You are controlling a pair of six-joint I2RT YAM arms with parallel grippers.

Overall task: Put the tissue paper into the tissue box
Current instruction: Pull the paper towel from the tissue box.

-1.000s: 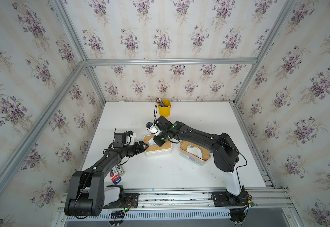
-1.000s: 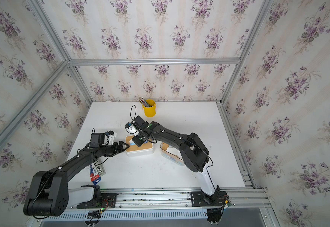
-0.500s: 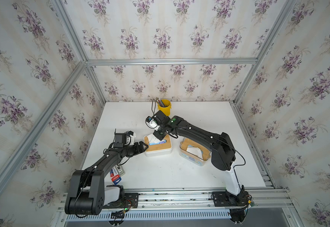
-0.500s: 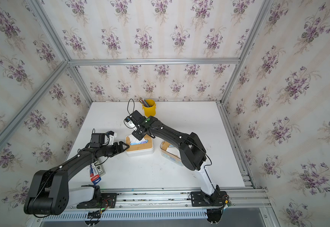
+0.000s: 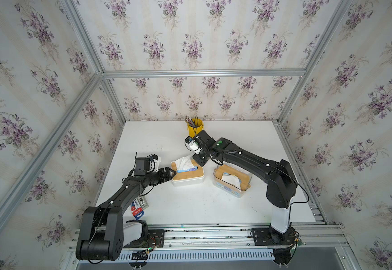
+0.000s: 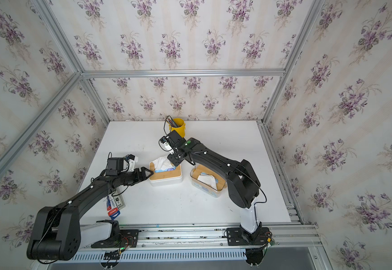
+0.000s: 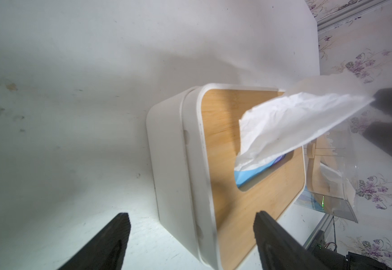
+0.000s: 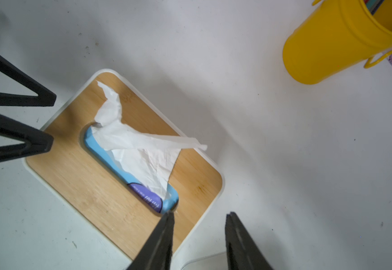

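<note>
The tissue box [image 5: 191, 178] [image 6: 167, 178] is white with a bamboo lid [image 8: 92, 182] and stands mid-table. A blue pack shows in its slot. White tissue paper [image 5: 183, 162] [image 6: 161, 163] [image 7: 295, 119] [image 8: 141, 152] sticks up out of that slot, held by nothing. My left gripper [image 5: 172, 172] [image 6: 150, 173] [image 7: 191, 218] is open, its fingers [image 8: 43, 142] either side of the box's left end. My right gripper [image 5: 199, 161] [image 6: 175, 160] [image 8: 200, 214] hangs above the box's right end, open, with nothing between its fingers.
A clear box [image 5: 233, 184] [image 6: 210, 187] with a bamboo lid and tissue stands right of the tissue box. A yellow pen cup [image 5: 196, 128] [image 6: 179, 127] [image 8: 330, 46] is at the back. Small packets [image 5: 138, 207] [image 6: 114, 205] lie under the left arm.
My right gripper rose from the box's slot, drawing the tissue up, then opened and let it go. The left gripper stayed at the box's left end.
</note>
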